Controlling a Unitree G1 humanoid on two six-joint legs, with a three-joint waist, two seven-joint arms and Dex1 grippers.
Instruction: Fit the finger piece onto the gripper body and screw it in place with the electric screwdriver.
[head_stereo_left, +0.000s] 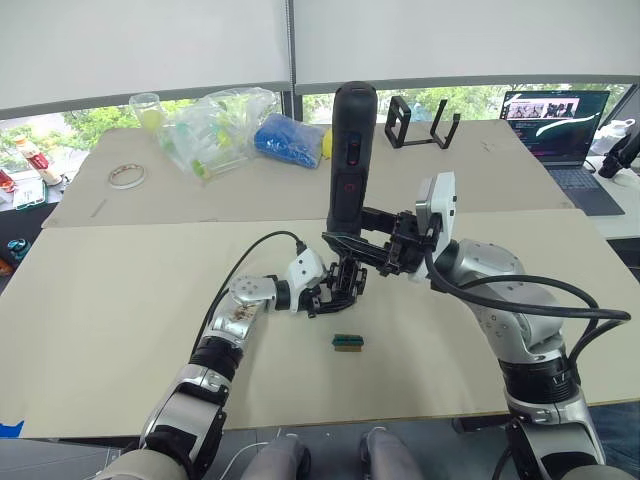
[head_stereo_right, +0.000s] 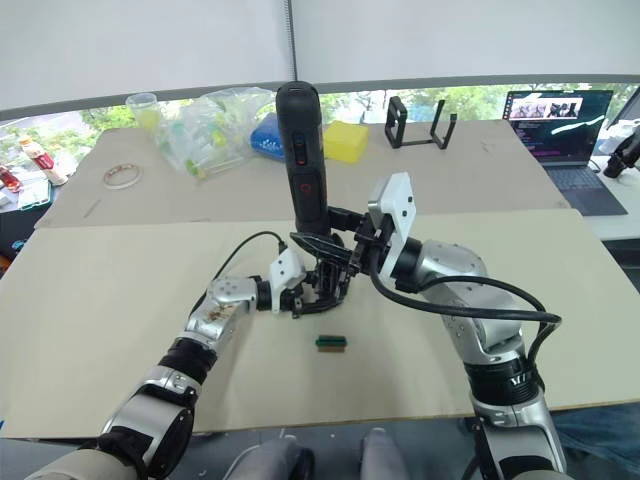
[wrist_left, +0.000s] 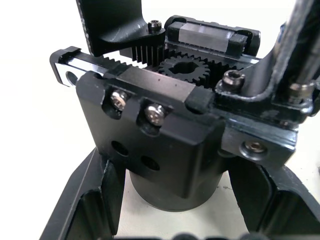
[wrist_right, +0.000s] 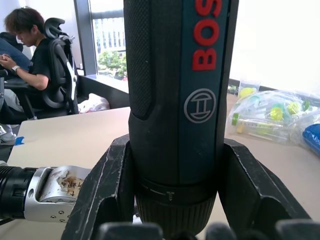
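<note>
**Daylight from the windows, soft shadows, close-range blur**

Bright, even daylight enters through the window strip beneath the white roller blinds at the far side. The pale beige tabletop is evenly lit, with only faint, soft shadows under the arms. In the left wrist view the background is washed out to near white, and the silver screw heads glint. In the right wrist view the thick black cylindrical electric screwdriver is slightly soft, and the window behind it glares.
</note>
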